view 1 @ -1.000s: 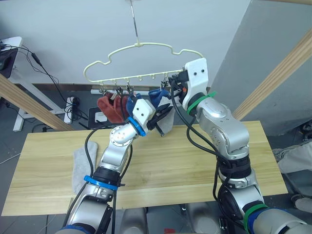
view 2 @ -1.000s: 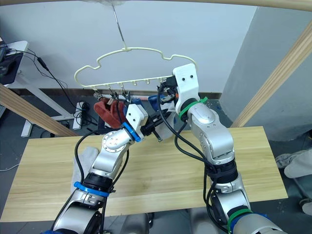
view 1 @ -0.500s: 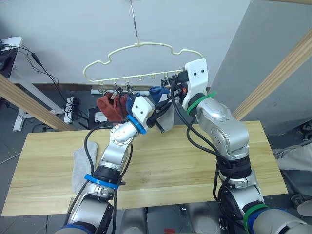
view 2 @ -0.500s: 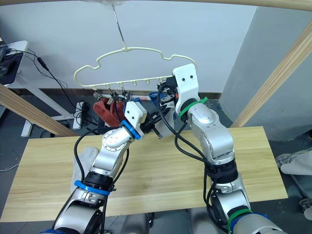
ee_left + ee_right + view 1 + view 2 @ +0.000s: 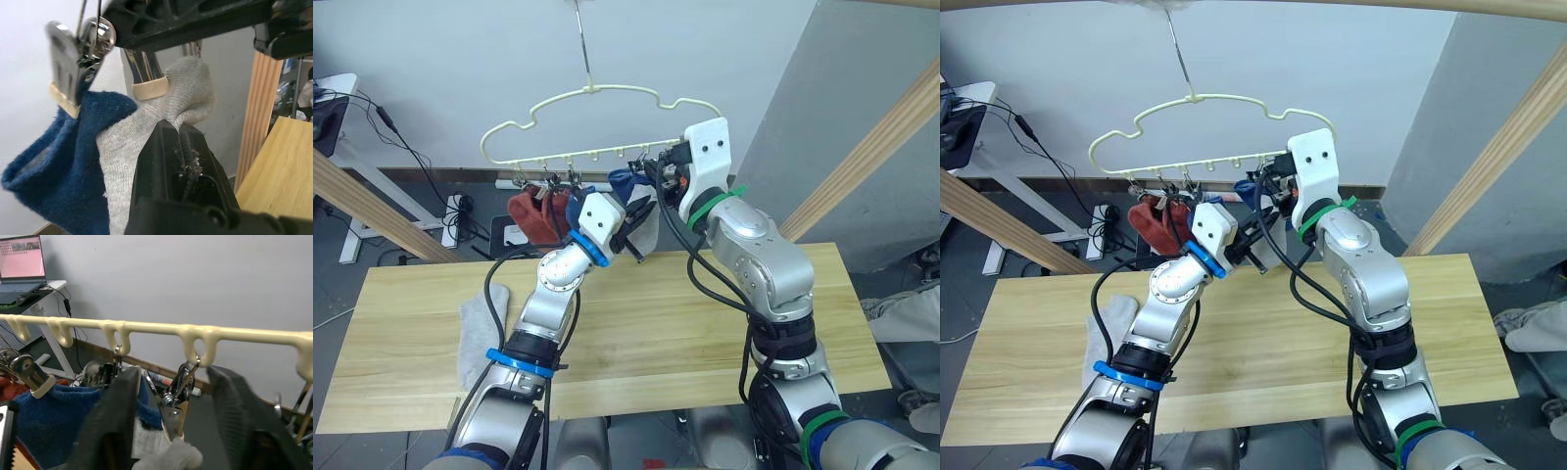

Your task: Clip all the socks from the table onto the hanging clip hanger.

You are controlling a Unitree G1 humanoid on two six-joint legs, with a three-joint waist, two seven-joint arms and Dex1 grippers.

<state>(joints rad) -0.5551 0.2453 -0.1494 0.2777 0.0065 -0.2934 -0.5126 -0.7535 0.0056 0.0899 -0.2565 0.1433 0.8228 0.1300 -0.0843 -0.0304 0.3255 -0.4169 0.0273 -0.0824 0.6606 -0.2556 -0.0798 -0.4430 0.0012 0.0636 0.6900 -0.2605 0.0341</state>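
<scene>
The pale-yellow clip hanger [image 5: 597, 91] hangs above the far edge of the table [image 5: 705, 333]. Two rust-red socks [image 5: 530, 213] and a blue sock [image 5: 578, 204] hang from its clips, with more blue [image 5: 63, 156] on the neighbouring clip. My left gripper [image 5: 178, 129] is shut on a grey sock [image 5: 646, 230], holding its top edge up at a metal clip [image 5: 144, 68] whose cream tips sit on the grey knit. My right gripper [image 5: 173, 377] stands open, one finger on each side of that clip [image 5: 171, 396]. Another grey sock [image 5: 475, 328] lies flat on the table's left side.
Thick wooden poles slant down at the right [image 5: 881, 137] and at the left [image 5: 372, 211]. A white desk with a laptop [image 5: 22, 259] and cables stands behind on the left. The hanger's right-hand clips hang bare.
My right gripper's fingers have spread apart around the clip. My left gripper has lifted the grey sock a little higher toward the hanger.
</scene>
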